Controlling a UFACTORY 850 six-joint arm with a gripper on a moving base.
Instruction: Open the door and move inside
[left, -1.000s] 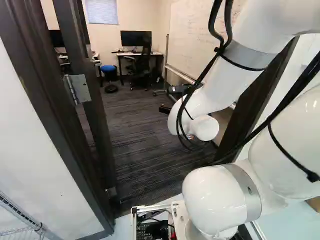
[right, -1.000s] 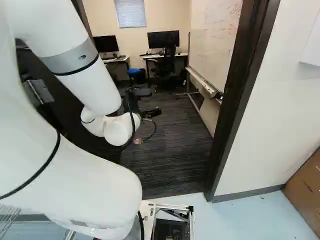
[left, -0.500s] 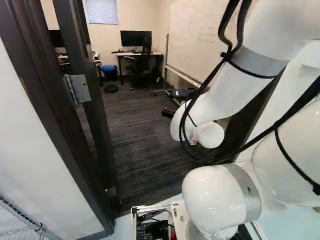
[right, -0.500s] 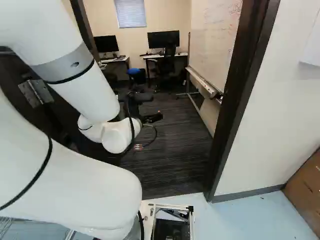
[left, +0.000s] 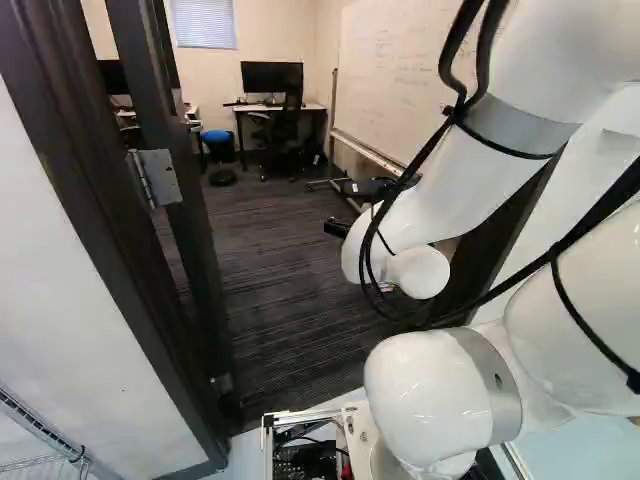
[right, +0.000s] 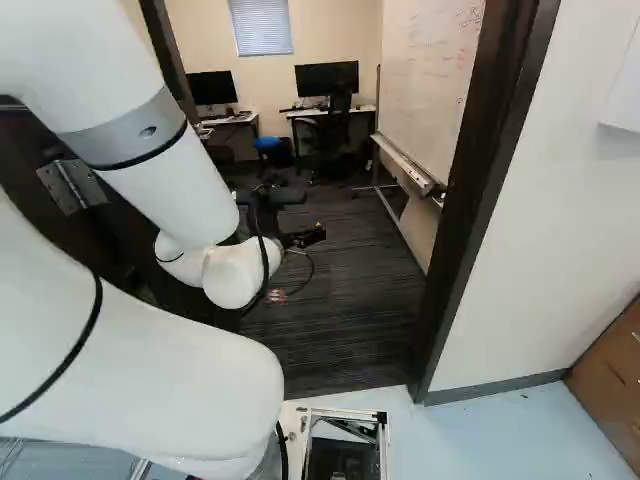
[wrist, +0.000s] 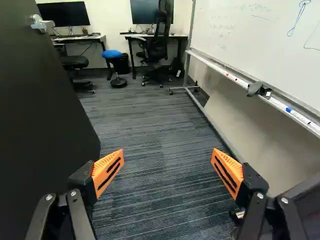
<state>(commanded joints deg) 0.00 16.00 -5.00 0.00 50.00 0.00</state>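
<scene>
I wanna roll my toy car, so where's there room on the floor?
The biggest bare patch is the carpet between the open door and the whiteboard, ahead of the tool. It's crowded by the far desks, where the blue stool, bin and office chair stand close together.

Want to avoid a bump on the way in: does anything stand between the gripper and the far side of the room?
Nothing visible stands on the carpet straight ahead of the gripper until the black chair by the far desk. The open door and the whiteboard flank that path.
</scene>
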